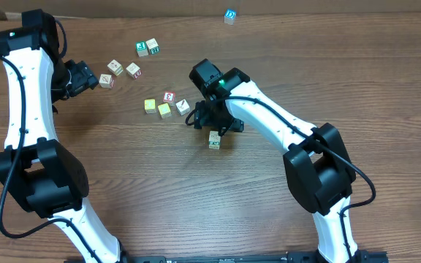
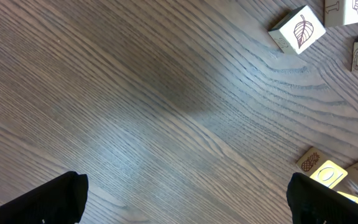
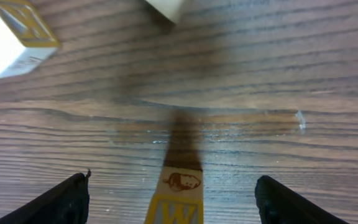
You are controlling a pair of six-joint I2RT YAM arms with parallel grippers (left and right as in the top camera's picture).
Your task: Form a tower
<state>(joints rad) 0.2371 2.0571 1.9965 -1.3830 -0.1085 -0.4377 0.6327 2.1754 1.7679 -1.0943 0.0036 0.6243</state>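
Observation:
The tower (image 1: 215, 139) is a short stack of small wooden cubes on the brown table, just below my right gripper (image 1: 214, 126). In the right wrist view the tower (image 3: 180, 182) rises between the fingers, showing an acorn picture and a yellow-framed "W". My right gripper (image 3: 173, 198) is open, with a wide gap between each black finger and the stack. At the far left of the table my left gripper (image 1: 92, 75) is open over bare wood. In its own view the left gripper (image 2: 185, 199) has nothing between its fingers.
Loose cubes lie behind the tower: two yellow ones (image 1: 157, 108), a red-edged one (image 1: 169, 96), a white one (image 1: 183, 107). Three tan cubes (image 1: 115, 68) sit near the left gripper, two green ones (image 1: 147, 48) farther back, a blue one (image 1: 229, 15) at the far edge.

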